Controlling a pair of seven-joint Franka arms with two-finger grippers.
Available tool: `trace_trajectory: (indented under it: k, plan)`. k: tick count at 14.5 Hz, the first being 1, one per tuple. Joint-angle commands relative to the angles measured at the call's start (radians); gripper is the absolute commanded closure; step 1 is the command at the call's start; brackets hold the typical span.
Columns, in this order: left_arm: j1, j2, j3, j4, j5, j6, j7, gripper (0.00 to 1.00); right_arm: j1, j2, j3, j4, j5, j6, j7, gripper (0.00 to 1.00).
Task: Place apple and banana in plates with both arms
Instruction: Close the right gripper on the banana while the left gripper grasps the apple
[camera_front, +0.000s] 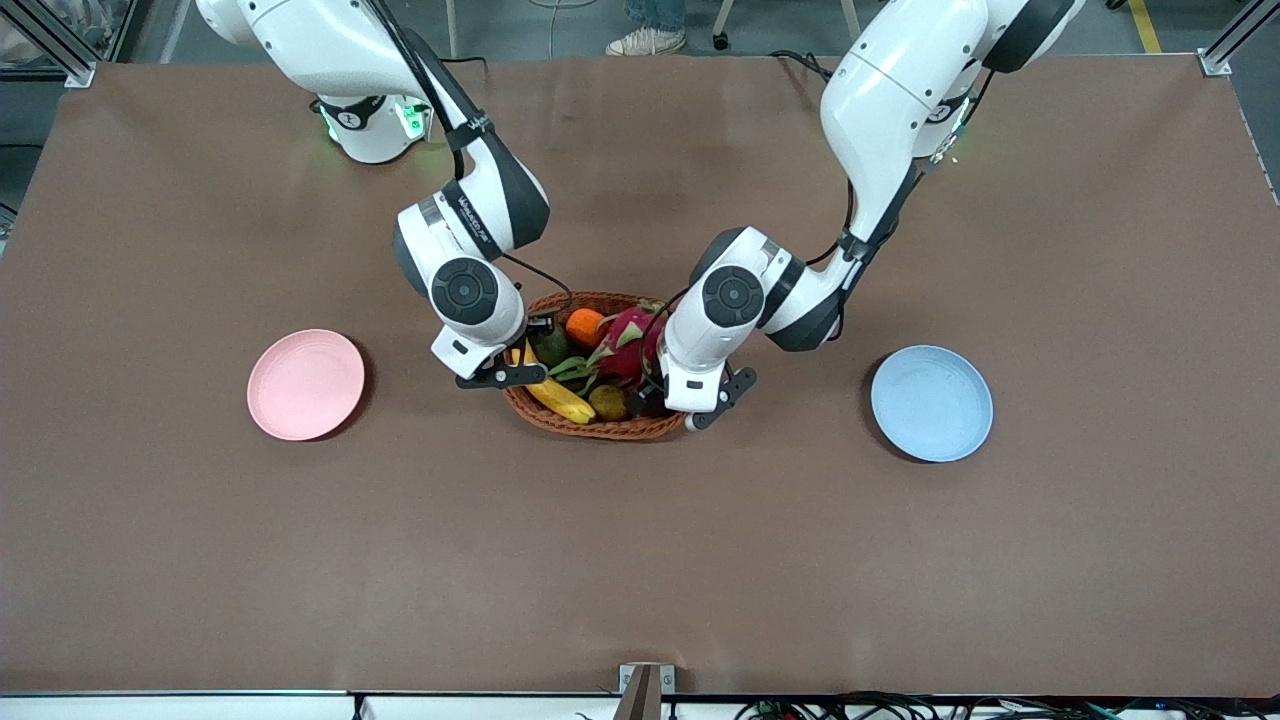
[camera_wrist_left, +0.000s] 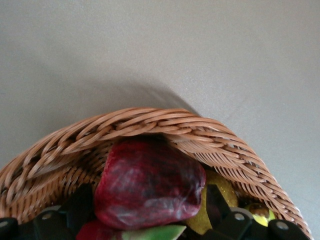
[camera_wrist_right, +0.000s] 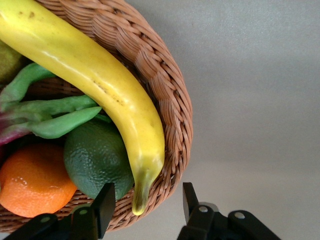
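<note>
Left gripper (camera_wrist_left: 145, 220) jaws wide astride apple (camera_wrist_left: 148, 187); right gripper (camera_wrist_right: 146, 205) jaws astride banana (camera_wrist_right: 107, 90) tip.

Brown matte table (camera_front: 640, 560) as the landmark, filling nearly the whole front view under soft, even light, with only faint shadows on its cover. Past the table's edge farthest from the front camera, grey floor (camera_front: 560, 25), crossed by a yellow line (camera_front: 1145, 25) near one corner. Aluminium frame posts (camera_front: 60, 45) at both of those corners. On the floor close to the middle of that same edge, a pale shoe (camera_front: 645, 41). Along the table's nearest edge, a white strip, a small metal bracket (camera_front: 645, 690) at its middle, and dark tangled cables (camera_front: 900, 708) beside it.
</note>
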Motion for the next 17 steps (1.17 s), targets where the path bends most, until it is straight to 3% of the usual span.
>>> trace_trajectory:
  k: [1, 4, 11, 14, 17]
  plan:
    - [-0.013, 0.026, 0.008, 0.023, -0.009, 0.031, 0.013, 0.00, 0.009, -0.009, -0.002, -0.028, 0.008, 0.012, 0.015, 0.38]
    - [-0.025, 0.032, 0.008, 0.021, -0.009, 0.057, 0.013, 0.08, 0.010, -0.005, -0.002, -0.028, 0.007, 0.010, 0.015, 0.39]
    - [-0.031, 0.014, 0.008, 0.021, -0.011, 0.045, -0.008, 0.58, 0.016, 0.000, -0.002, -0.026, 0.007, 0.010, 0.015, 0.47]
    - [-0.027, -0.050, 0.009, 0.018, -0.012, -0.051, -0.037, 0.63, 0.016, 0.000, -0.002, -0.026, 0.007, 0.010, 0.013, 0.50]
    - [-0.010, -0.138, 0.015, 0.018, -0.008, -0.182, -0.034, 0.63, 0.019, 0.000, -0.002, -0.026, 0.007, 0.010, 0.013, 0.64]
